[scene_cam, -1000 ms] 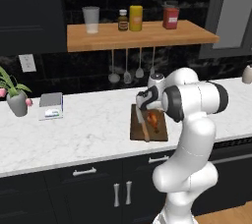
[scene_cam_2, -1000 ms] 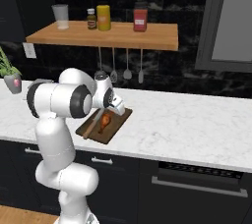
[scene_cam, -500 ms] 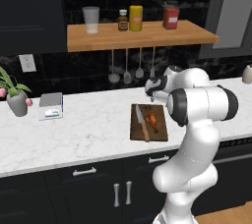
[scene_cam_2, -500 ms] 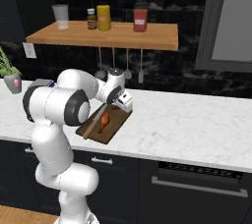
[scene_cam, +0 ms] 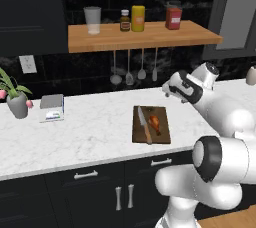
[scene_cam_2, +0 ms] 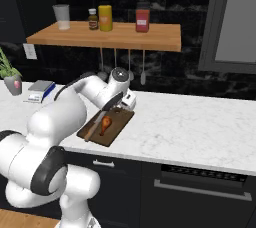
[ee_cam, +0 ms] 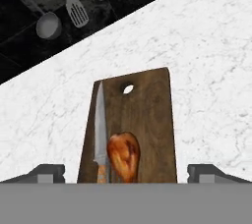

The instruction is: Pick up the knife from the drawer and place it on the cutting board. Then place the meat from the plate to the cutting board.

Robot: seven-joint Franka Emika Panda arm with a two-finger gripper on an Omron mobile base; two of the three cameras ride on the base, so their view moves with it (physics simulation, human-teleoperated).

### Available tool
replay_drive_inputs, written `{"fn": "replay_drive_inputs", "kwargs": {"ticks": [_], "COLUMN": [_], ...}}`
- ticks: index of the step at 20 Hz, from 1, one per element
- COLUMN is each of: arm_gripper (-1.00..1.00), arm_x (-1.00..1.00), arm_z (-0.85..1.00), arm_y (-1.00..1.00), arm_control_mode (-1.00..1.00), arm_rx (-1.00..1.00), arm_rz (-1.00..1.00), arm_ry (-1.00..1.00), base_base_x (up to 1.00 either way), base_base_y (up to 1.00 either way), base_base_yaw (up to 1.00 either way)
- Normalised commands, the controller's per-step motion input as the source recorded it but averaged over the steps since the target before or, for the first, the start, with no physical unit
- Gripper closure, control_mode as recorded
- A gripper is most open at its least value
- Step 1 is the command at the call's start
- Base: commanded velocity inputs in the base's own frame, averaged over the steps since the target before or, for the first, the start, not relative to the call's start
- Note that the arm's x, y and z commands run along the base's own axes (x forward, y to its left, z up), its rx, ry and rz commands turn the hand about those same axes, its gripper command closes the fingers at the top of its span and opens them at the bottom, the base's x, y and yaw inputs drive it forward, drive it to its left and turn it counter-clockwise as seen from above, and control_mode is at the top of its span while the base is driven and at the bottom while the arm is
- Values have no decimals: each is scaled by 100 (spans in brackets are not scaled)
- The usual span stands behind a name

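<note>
The dark brown cutting board (scene_cam: pixel 161 133) (scene_cam_2: pixel 120 119) (ee_cam: pixel 152 115) lies on the white marble counter. On it the knife (scene_cam: pixel 144 124) (scene_cam_2: pixel 93 127) (ee_cam: pixel 100 129) rests along the left side, silver blade, tan handle. Beside the knife lies the meat (scene_cam: pixel 155 122) (scene_cam_2: pixel 105 123) (ee_cam: pixel 123 156), an orange-brown drumstick. My gripper (scene_cam: pixel 168 91) (scene_cam_2: pixel 128 104) (ee_cam: pixel 127 173) hangs open above the board's far right corner, clear of both; its fingertips (ee_cam: pixel 47 172) stand wide apart with nothing between them. The plate is out of view. Black drawer fronts below the counter are shut.
A light wooden shelf (scene_cam: pixel 150 36) above the counter carries a glass and jars. Ladles and spoons (scene_cam: pixel 129 67) hang under it. A potted plant (scene_cam: pixel 15 99) and a small box (scene_cam: pixel 52 108) stand at the left. An oven front (scene_cam_2: pixel 200 192) is low right.
My hand has lifted off the board and drawn back to the right, away from the meat, which stays on the board beside the knife. The jaws stayed open.
</note>
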Motion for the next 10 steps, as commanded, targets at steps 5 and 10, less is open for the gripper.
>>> {"fn": "replay_drive_inputs", "kwargs": {"ticks": [5, 10], "arm_gripper": [-100, -100], "arm_x": [-100, -100], "arm_z": [65, 81], "arm_y": [3, 3], "arm_control_mode": [-100, -100], "arm_rx": [0, 0], "arm_rz": [13, 5], "arm_ry": [-19, -14], "base_base_x": [0, 0], "base_base_y": [0, 0], "base_base_yaw": [0, 0]}}
